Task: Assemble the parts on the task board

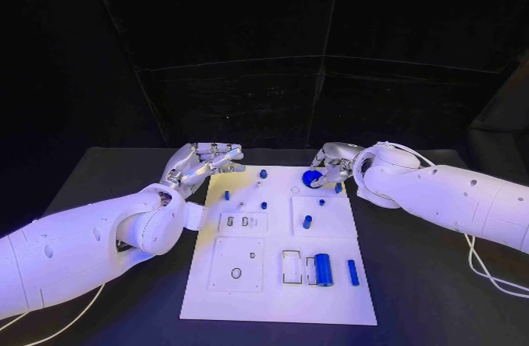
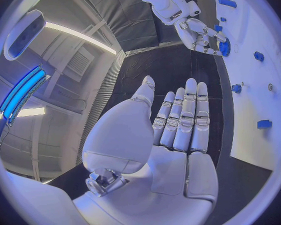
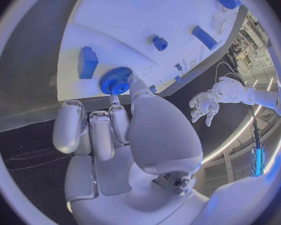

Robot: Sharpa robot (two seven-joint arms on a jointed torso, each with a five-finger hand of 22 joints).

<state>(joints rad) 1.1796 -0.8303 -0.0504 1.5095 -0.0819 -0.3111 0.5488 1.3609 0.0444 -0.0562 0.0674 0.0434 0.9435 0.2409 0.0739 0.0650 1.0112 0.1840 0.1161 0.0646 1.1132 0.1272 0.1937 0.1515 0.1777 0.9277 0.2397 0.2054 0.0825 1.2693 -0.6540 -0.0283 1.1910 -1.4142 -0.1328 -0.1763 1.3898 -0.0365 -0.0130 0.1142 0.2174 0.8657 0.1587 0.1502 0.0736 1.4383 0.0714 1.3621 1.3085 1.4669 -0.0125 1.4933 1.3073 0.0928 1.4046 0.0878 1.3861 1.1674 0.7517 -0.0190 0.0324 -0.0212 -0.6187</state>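
Bare black tabletop (image 1: 424, 285) is lying open along both sides of the task board (image 1: 276, 300), while small upright blue parts (image 1: 307, 222) are crowding the board's far half.

No text, label, brand, number or sign can be read in any of the views. The task board (image 1: 331, 300) bears only outlines and recesses, no lettering, and the blue parts on it carry no markings that can be made out.
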